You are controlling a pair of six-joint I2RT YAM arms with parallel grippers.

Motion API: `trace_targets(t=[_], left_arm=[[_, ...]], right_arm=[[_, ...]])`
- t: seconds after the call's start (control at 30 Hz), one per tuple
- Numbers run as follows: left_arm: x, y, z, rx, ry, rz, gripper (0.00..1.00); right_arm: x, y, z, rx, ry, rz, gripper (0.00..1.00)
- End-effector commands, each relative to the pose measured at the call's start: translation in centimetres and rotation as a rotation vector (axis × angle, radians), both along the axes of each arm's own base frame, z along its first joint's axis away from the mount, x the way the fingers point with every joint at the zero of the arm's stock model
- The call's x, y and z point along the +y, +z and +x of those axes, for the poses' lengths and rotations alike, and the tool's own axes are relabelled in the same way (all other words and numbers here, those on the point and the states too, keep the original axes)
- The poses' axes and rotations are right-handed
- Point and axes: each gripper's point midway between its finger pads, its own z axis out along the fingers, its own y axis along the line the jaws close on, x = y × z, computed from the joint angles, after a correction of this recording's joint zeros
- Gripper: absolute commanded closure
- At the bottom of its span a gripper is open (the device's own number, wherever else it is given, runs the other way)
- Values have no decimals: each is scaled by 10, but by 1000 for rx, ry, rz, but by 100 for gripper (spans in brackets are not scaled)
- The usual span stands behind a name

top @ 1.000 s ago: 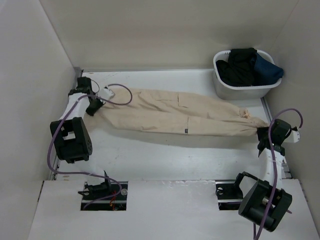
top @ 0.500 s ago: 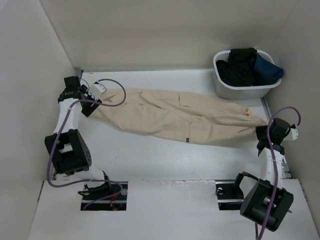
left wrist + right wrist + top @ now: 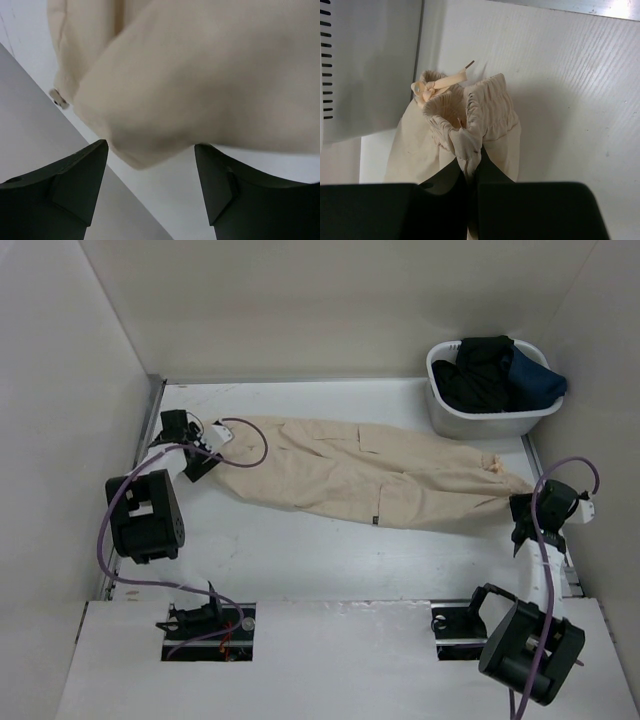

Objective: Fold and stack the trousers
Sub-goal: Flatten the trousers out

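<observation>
fingers of the right gripper (image 3: 468, 167) are pressed together on a pinch of the gathered waistband of the trousers (image 3: 470, 115). the right wrist view shows the ruched band bunched just beyond the tips. a knotted drawstring (image 3: 427, 86) of the same beige lies at its far left edge. in the top view this gripper (image 3: 525, 508) sits low on the right side of the white bench (image 3: 300, 560), near the right wall.

farther in and on the left side, the left gripper (image 3: 200, 455) is at the other end of the garment. its two dark fingers (image 3: 75, 175) stand spread wide in the left wrist view. a rounded fold of beige cloth (image 3: 200, 80) reaches down into the gap between them, and neither finger clamps it.

the trousers (image 3: 360, 475) lie long across the bench from left to right, slanting slightly nearer toward the right end. the legs lie close together, a cargo pocket (image 3: 365, 437) shows on the far leg, and a small dark label (image 3: 372, 518) sits at the near edge.

beyond the waistband end, in the far right corner, a white basket (image 3: 480, 422) holds a black garment (image 3: 480, 370) and a navy one (image 3: 537, 380), apart from the trousers.
</observation>
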Motion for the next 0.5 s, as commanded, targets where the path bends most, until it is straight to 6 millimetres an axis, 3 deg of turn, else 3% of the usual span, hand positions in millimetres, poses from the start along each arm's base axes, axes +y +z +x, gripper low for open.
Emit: trace_targets(t=[0.0,0.07,0.1,0.17,0.2,0.27,0.37,0.47], left_arm=[[2,10,37,-79,-19,39,33],[2,-23,20,70,-45,56,47],[2,-35,10,139,-47,49,61],[5,-39,6,163,-29,37,92],[10,-33,8,137,-7,34,97],[23,-9,13,65,31,43,100],[38,58,12,-58,48,58,100],[41,126,-7,-106,5,59,100]], right_arm=[[-4,17,5,-75,5,-43,98],[-6,18,4,-75,0,-46,98],[-6,18,4,-75,0,-48,98],[-7,20,5,-78,0,-49,98],[-8,22,6,-80,-1,-52,99],[-12,29,7,-88,-5,-66,99],[-23,47,8,-97,-14,-110,99],[-32,65,9,-86,-22,-160,99]])
